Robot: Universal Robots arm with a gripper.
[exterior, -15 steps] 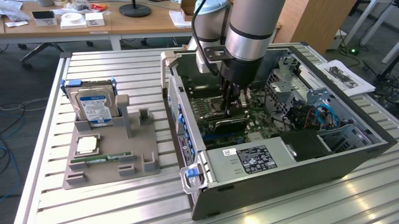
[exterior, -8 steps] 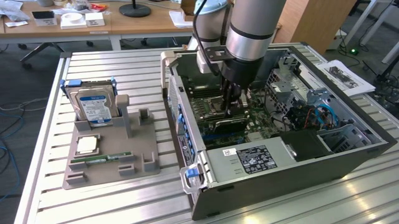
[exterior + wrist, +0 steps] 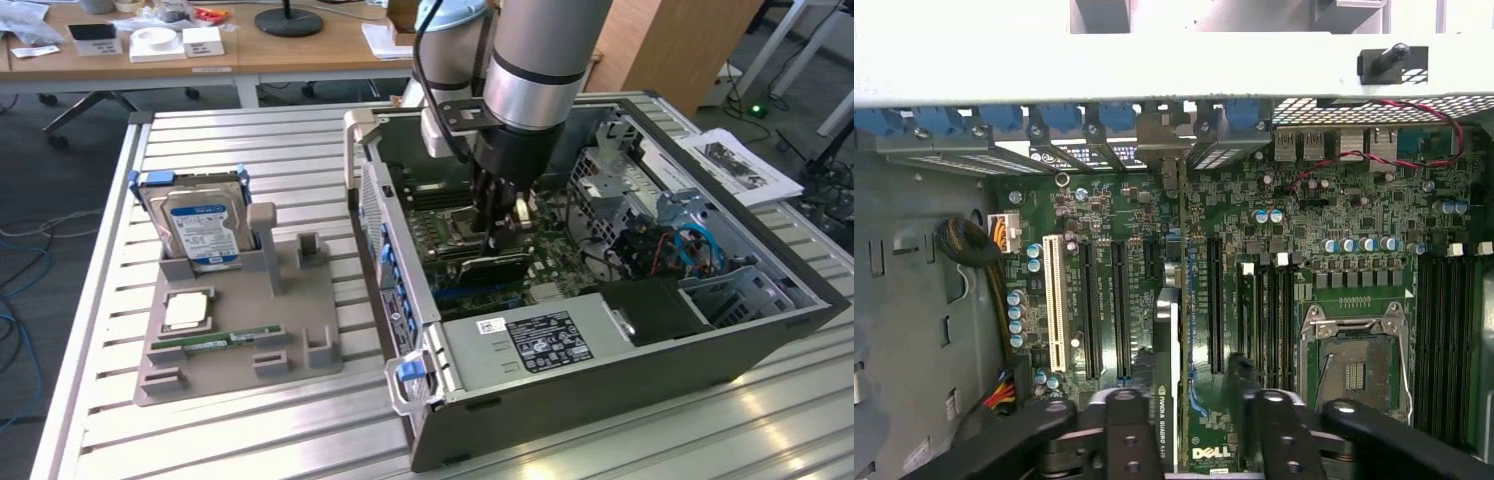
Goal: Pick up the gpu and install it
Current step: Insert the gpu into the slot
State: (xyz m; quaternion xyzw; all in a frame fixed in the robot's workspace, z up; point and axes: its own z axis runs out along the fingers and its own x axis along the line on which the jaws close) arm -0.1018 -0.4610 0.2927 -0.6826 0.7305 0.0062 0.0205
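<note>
1. Black-faced and thin, the gpu [image 3: 1167, 400] stands on edge over the green motherboard [image 3: 1324, 215], its long axis running along the dark expansion slots [image 3: 1116, 310] toward the rear bracket openings with blue clips [image 3: 1059, 118]
2. In the exterior view the gpu [image 3: 487, 264] sits low inside the open computer case [image 3: 747, 330], directly under the arm's silver and black wrist
3. The gripper [image 3: 1194, 420] has its black fingers [image 3: 1124, 425] part open around the card's upper edge, one on each flat side
4. A white slot [image 3: 1054, 305] lies beside the dark ones; the metal processor socket [image 3: 1354, 350] is well apart from the card
5. On the slatted metal bench [image 3: 240, 440], at the exterior view's left, a grey plastic holder [image 3: 234, 340] carries an upright silver hard drive [image 3: 200, 228] with a blue-white label, a square chip [image 3: 184, 312] and a narrow green memory stick [image 3: 214, 341] lying flat
</note>
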